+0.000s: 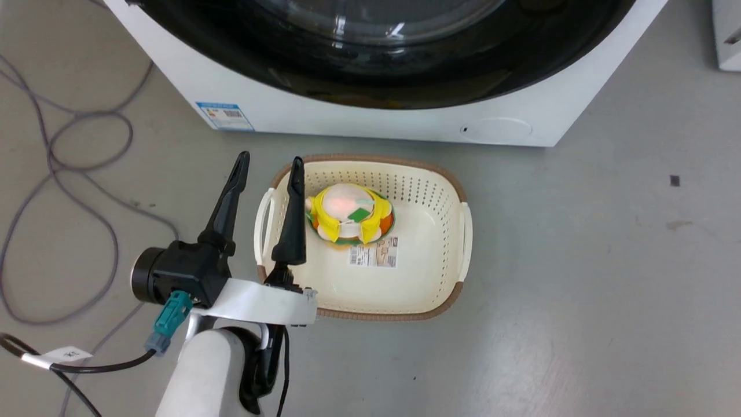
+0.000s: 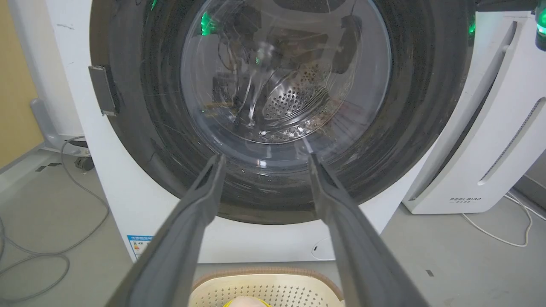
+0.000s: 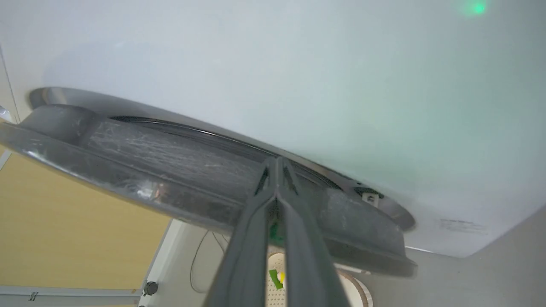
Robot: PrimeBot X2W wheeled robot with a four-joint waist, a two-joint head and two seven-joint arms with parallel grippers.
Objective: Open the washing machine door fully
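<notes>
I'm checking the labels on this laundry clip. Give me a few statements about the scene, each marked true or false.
1. The left gripper has its fingers spread apart. True.
2. The basket on the floor is empty. False: a yellow and orange object lies in it.
3. The right gripper has its fingers closed together at the rim of the door. True.
4. The blue label is stuck on the door. False: it sits on the white front of the washing machine, at a lower corner.
5. The left gripper holds the door. False: its open fingers hold nothing.
</notes>
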